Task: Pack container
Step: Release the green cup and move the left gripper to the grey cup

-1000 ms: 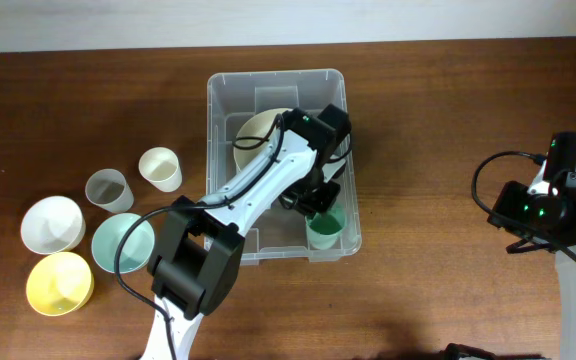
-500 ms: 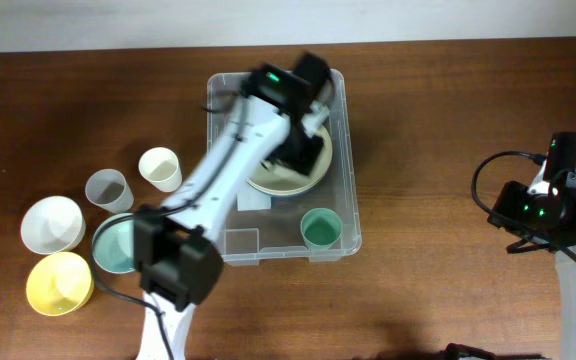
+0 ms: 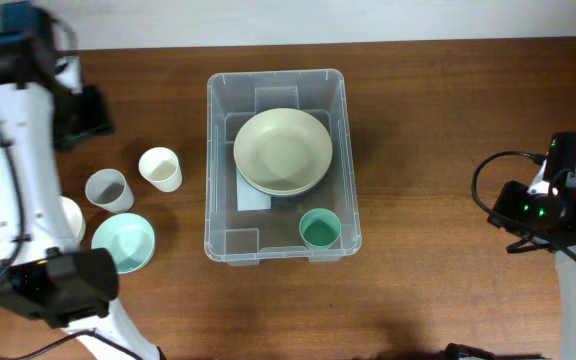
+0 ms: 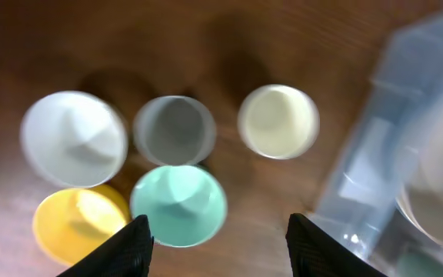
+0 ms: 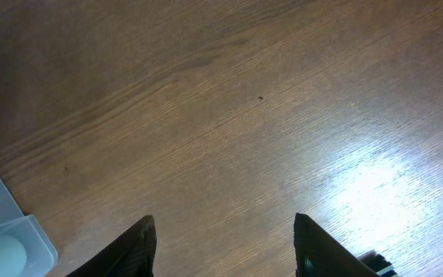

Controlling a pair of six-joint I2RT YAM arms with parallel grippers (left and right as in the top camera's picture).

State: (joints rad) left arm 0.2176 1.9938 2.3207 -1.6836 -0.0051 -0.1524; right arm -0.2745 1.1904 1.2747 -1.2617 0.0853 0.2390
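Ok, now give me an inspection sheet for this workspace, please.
Surface: brown wooden table, some glare.
Job's things: clear container holds cream bowl and green cup.
Not yet packed: cream cup, grey cup, mint bowl, white bowl, yellow bowl, all left of container.
Tools: left tool open above those bowls; right tool open over bare wood.
Cables: black cable loops beside right arm.
Surroundings: pale strip beyond table's far edge.
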